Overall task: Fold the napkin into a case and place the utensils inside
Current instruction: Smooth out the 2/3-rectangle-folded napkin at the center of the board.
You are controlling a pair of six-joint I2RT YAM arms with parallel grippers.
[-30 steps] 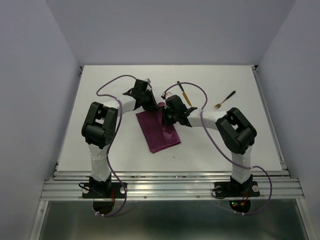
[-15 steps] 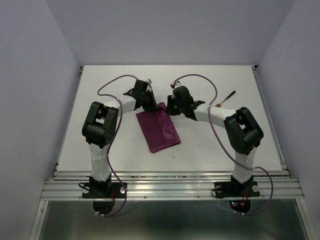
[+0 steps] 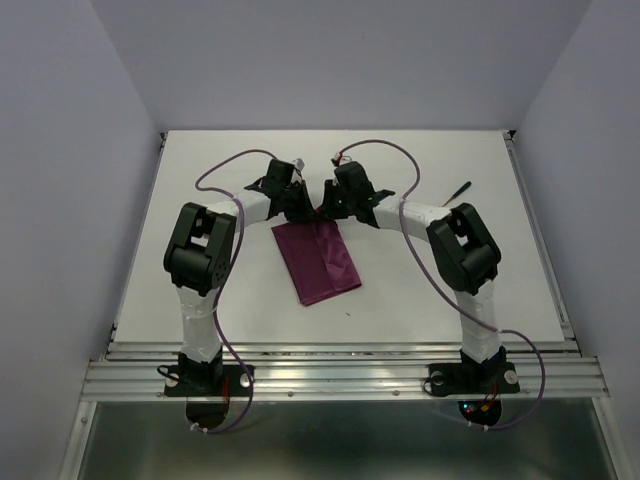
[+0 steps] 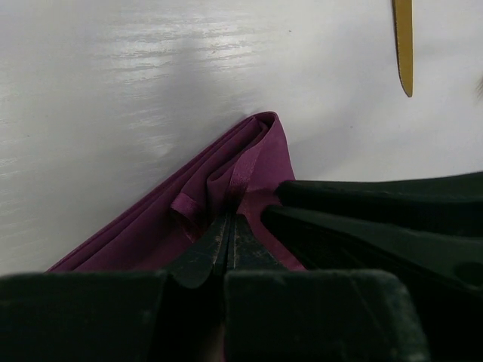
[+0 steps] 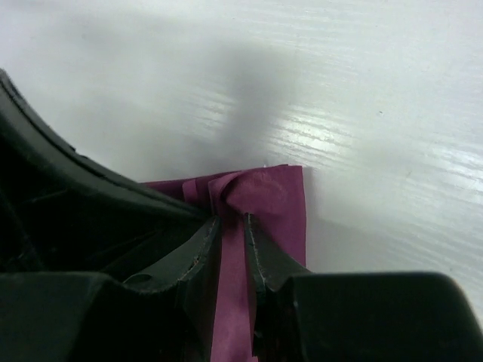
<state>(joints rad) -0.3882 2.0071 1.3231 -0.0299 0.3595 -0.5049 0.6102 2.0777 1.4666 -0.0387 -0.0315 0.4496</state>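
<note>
While both arms lean in over the desk [image 3: 450,290], their hands meet at the far corner of the napkin [image 3: 322,265]. It lies between them as a folded oblong, its long side running back toward the near edge and slightly right. The left hand [image 4: 229,226] is pressed together on a puckered fold at that corner. The right hand [image 5: 234,226] straddles a ridge of cloth, fingers slightly apart; whether it truly grips, I cannot tell. Neither is nearer, so I'd guess the corner stays about where it is. A knife [image 4: 404,45] lies just beyond.
</note>
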